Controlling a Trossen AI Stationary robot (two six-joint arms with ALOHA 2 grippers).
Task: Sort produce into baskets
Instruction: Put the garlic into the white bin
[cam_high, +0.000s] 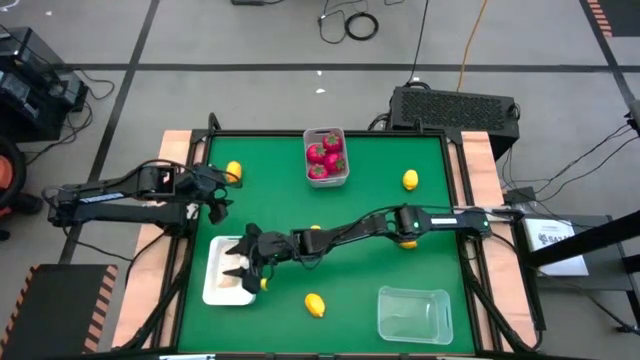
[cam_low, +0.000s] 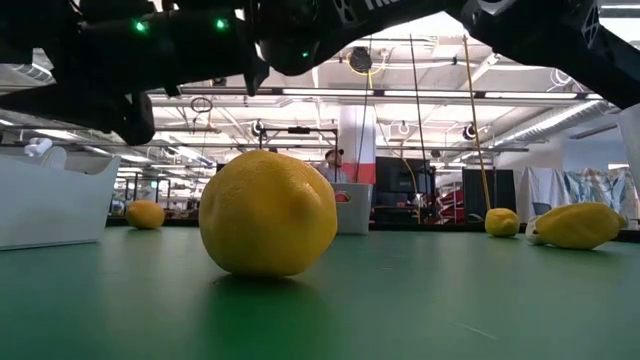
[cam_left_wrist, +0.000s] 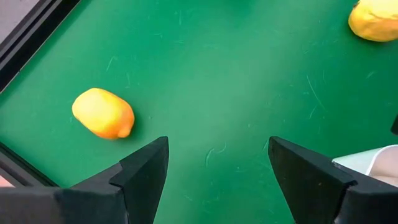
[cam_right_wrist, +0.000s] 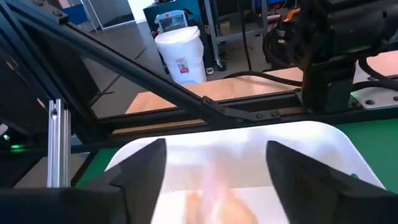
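Note:
My right gripper (cam_high: 241, 268) is open over the shallow white tray (cam_high: 214, 283) at the near left. In the right wrist view its fingers stand apart (cam_right_wrist: 214, 180) above blurred whitish-beige pieces (cam_right_wrist: 219, 205) in the tray (cam_right_wrist: 311, 143). My left gripper (cam_high: 217, 200) is open and empty above the bare green mat, near a lemon (cam_left_wrist: 103, 113) at the far left (cam_high: 233, 171). The grey-white bin (cam_high: 326, 157) at the far middle holds red pieces. The clear tub (cam_high: 413, 314) stands at the near right.
More lemons lie on the mat: one at the far right (cam_high: 410, 180), one near the front (cam_high: 315, 305), which looms large in the low view (cam_low: 268, 213), and two partly under my right arm (cam_high: 315, 230) (cam_high: 408, 243). My right arm stretches across the middle of the table.

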